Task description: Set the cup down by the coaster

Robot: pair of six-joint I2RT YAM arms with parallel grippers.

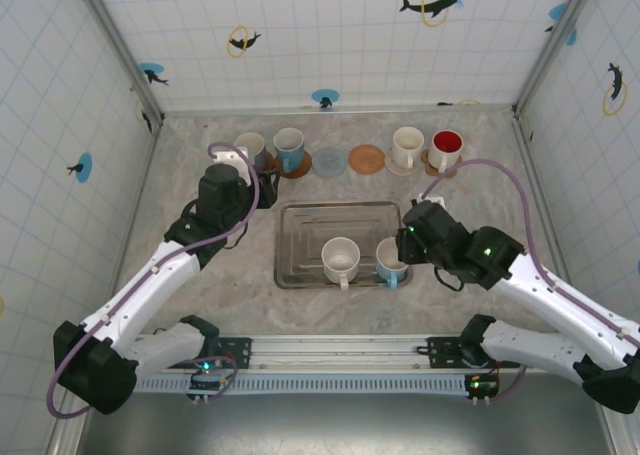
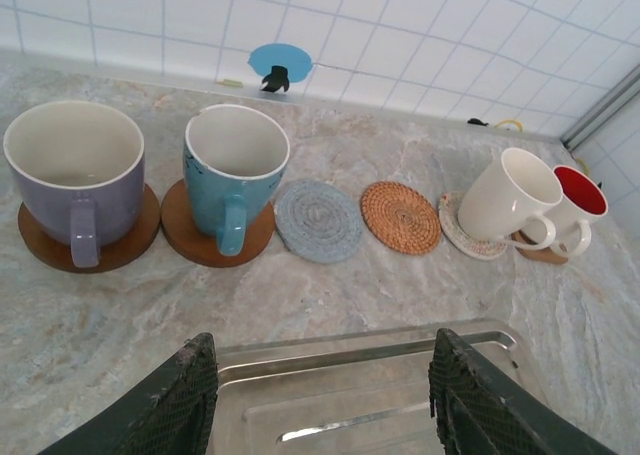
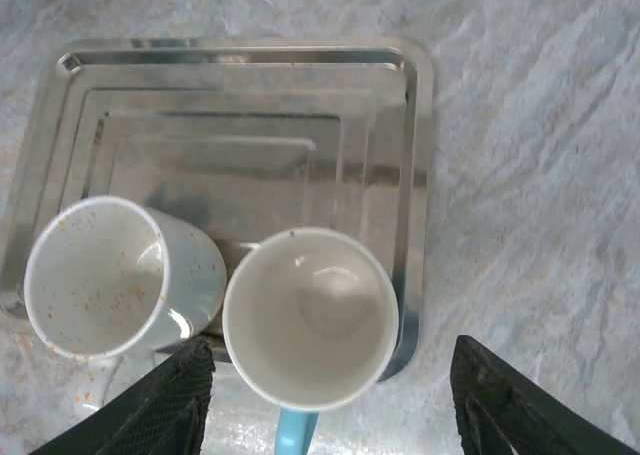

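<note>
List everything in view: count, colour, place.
tray: one, silver, table centre
speckled mug: one, white, in tray, left
tray blue mug: one, blue, white inside, in tray, right
purple mug: one, purple, back row, far left, on wood coaster
back blue mug: one, blue, back row, on wood coaster
grey coaster: one, grey-blue, back row, bare
orange coaster: one, orange-brown, back row, bare
white mug: one, white, on pale coaster
red mug: one, white, red inside, far right, on wood coaster
wood coasters: three, brown, under mugs
table: one, marbled beige
left gripper: open, over tray's far edge
right gripper: open, above tray blue mug
</note>
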